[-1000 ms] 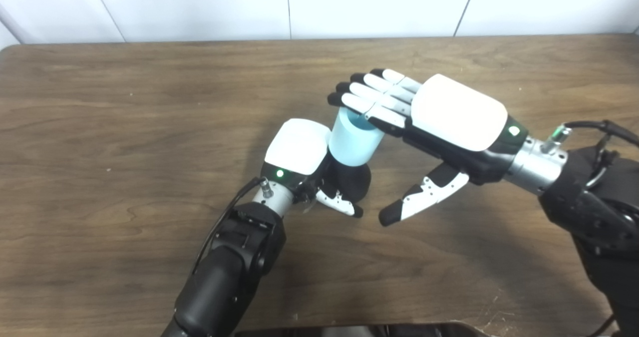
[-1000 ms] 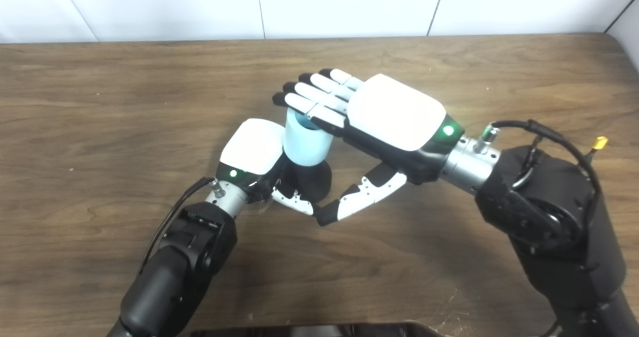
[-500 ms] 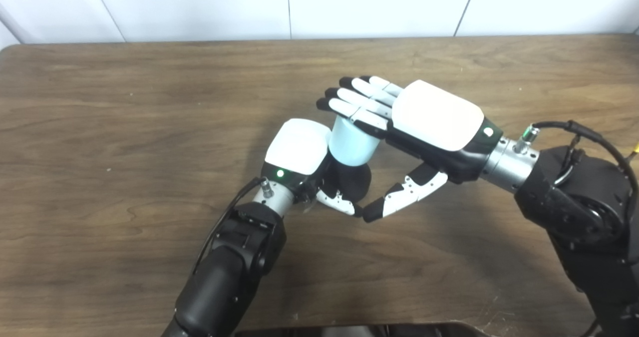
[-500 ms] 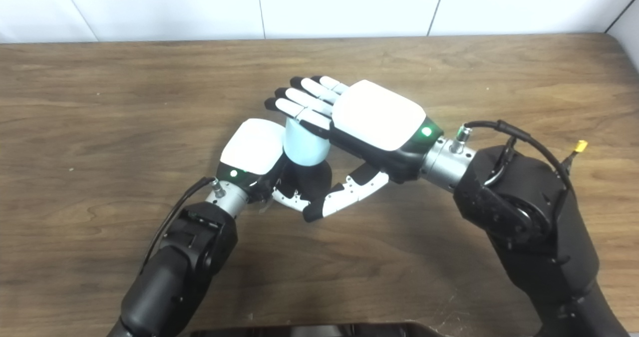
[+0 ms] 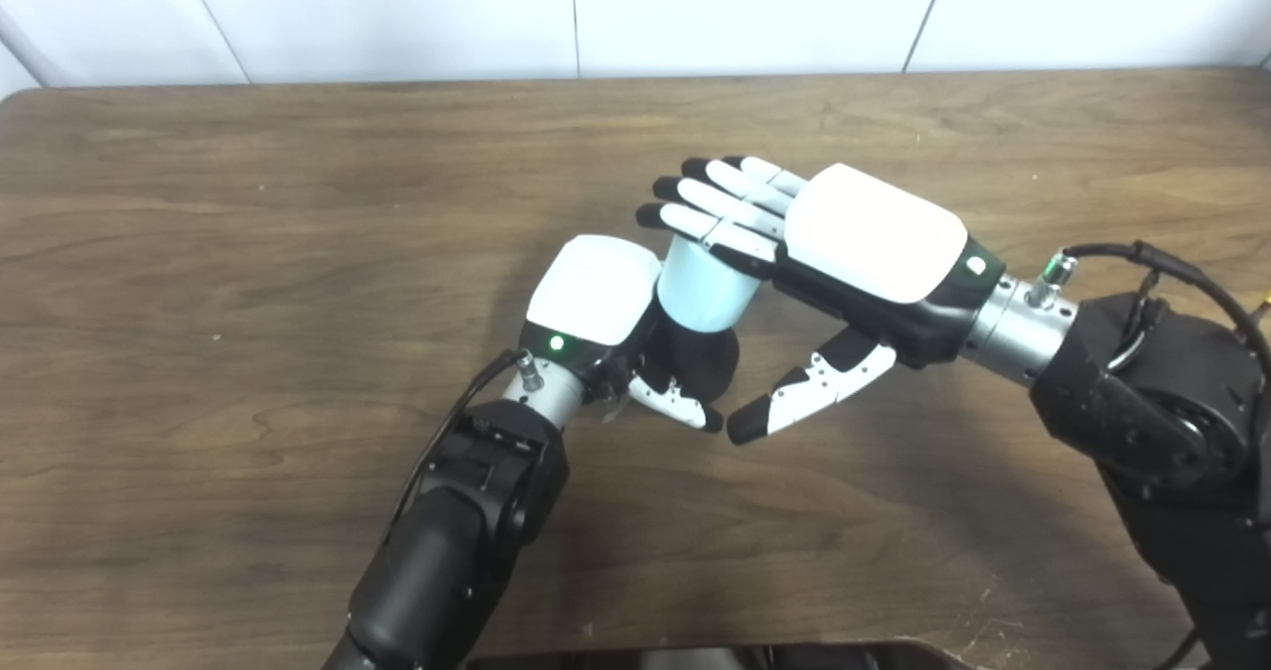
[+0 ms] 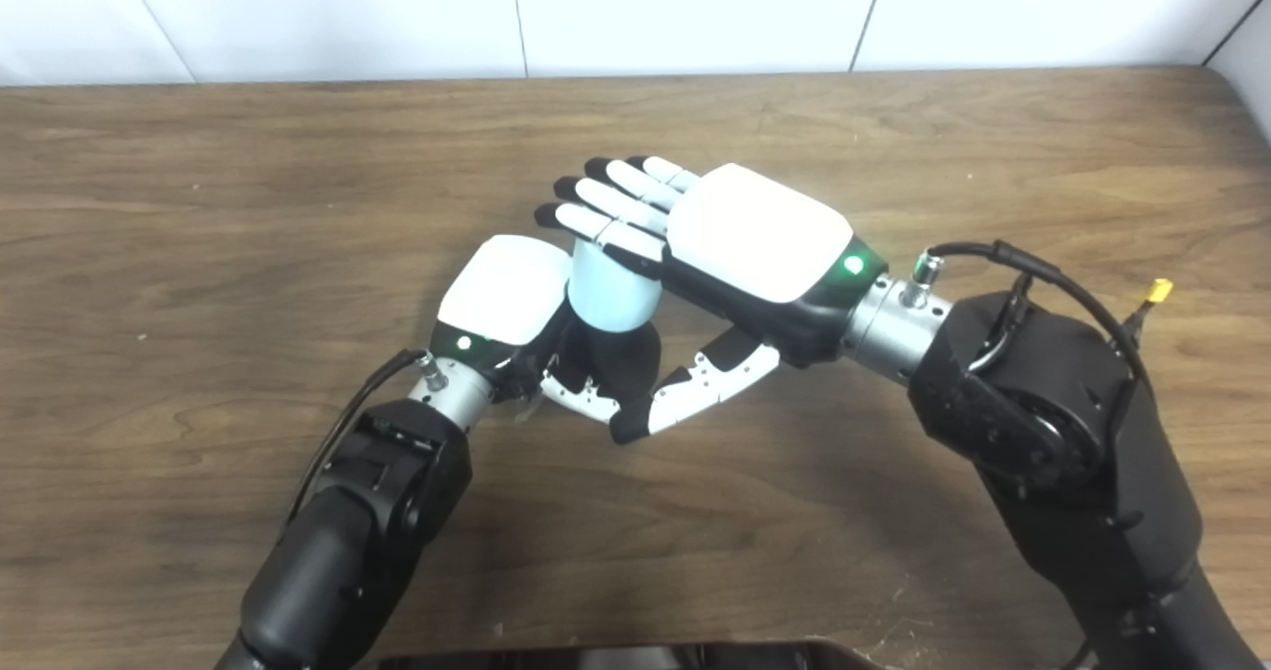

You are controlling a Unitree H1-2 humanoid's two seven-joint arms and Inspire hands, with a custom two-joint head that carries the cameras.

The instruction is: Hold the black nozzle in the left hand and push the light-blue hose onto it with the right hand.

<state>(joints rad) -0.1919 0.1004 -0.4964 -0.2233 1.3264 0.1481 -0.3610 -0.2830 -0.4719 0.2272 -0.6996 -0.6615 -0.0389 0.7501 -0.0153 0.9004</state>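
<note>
My right hand's fingers (image 5: 710, 211) lie flat and straight across the top end of the light-blue hose (image 5: 700, 288), pressing on it like a lid, not wrapping it; the thumb (image 5: 804, 402) hangs free below, spread away from the palm and touching nothing I can make out. So the right hand (image 5: 854, 243) grips nothing: it is splayed, bearing down with the undersides of the fingers. Directly beneath that contact the hose piece stands nearly upright, leaning a little toward my right, and its lower end meets the black nozzle (image 5: 700, 362), which is clenched in my left hand (image 5: 606, 313). The left fingers themselves are mostly hidden behind the nozzle; only the thumb tip curling across its front shows.

What matters for the push is the line: the hose's long axis runs from the flat fingers down through the nozzle into the left palm, so the force should go straight along that axis, down and slightly leftward. I judge the hose is already partly seated, though how deep I cannot tell, as the joint is shadowed. Both hands sit right at the work, above the wooden table (image 5: 248, 253). If my fingers slide off the rim, the hose may cock sideways.
</note>
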